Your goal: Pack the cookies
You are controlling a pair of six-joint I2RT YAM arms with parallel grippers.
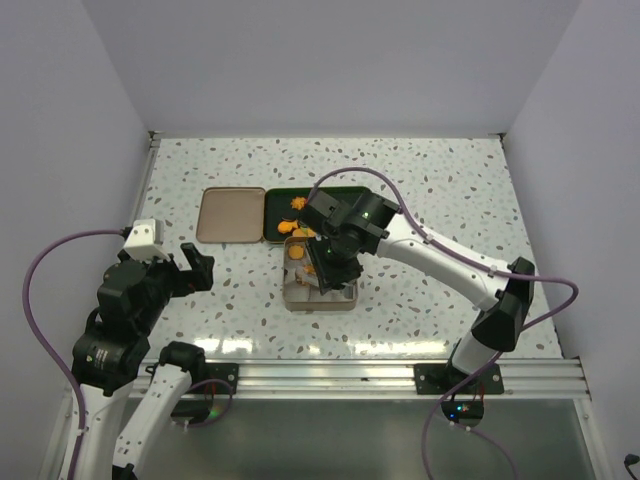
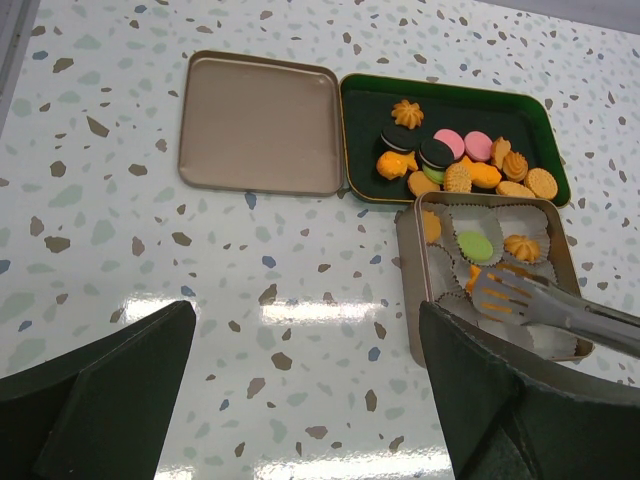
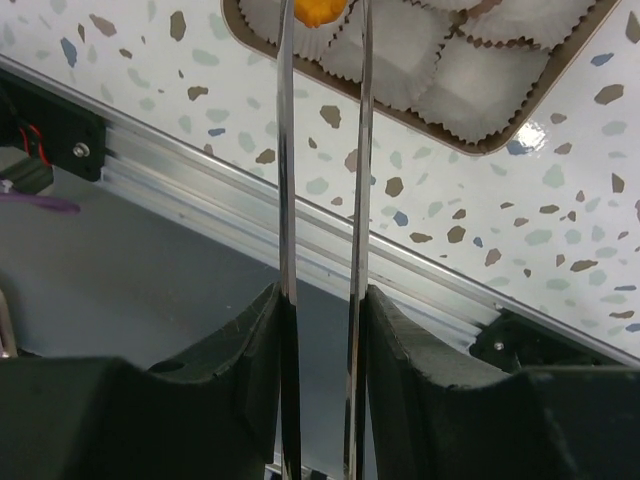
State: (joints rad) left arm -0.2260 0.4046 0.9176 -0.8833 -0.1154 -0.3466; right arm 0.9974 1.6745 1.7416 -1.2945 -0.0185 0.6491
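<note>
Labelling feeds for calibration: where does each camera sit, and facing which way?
Top external: above and behind, looking down at the table; both arms show.
Left wrist: on left arm, facing forward at lid, green tray, tin; open left tool below.
Right wrist: on right arm, looking down the tongs at tin and near rail; right tool clamps them.
Shared: tin and tongs, both wrist views.

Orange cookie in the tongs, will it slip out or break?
The cookie may slip: the tongs are smooth, shiny metal and pinch it just at their tips. It is probably light, as the thin blades look straight while holding it. Being a small baked biscuit, it could crumble if squeezed hard.
</note>
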